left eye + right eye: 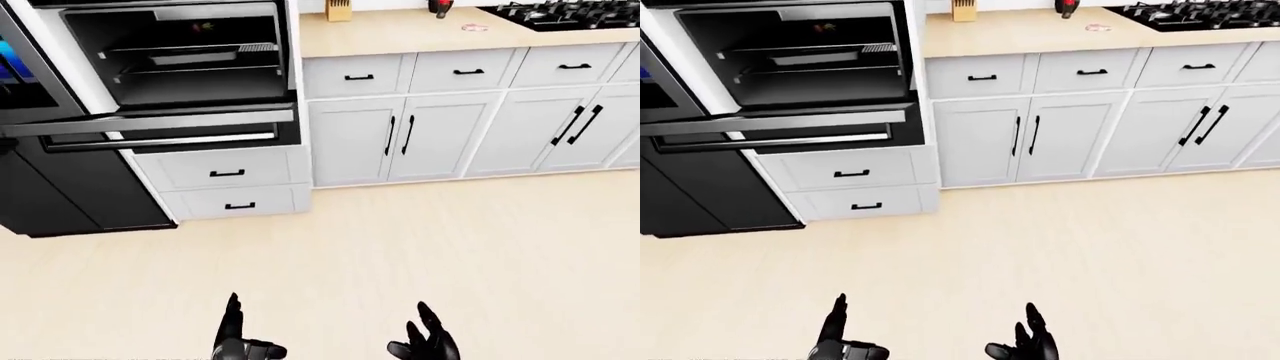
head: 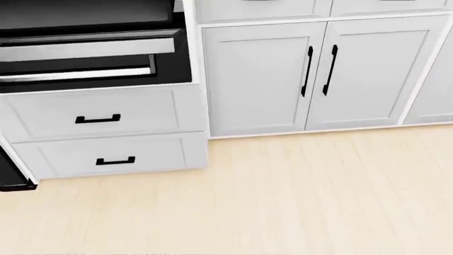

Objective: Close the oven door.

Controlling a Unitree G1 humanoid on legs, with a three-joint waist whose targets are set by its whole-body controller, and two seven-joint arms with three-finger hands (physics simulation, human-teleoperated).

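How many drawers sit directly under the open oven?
2, stacked in the left-eye view: upper drawer just below the dropped oven door, lower drawer beneath it, at the floor. Each has one black handle. None looks hidden.

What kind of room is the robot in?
Almost surely a kitchen. There's a wall oven with its door hanging open, white cabinets under a wooden counter, and a black cooktop at top right.

The floor (image 1: 420, 247) is pale wood and bare; white cabinets (image 1: 470, 127) with black handles run along the top of the left-eye view; a tan counter (image 1: 400, 34) sits on them; a black stove (image 1: 565, 13) is at the top right; two white drawers (image 1: 230, 187) are stacked at the left; the light is bright and even.
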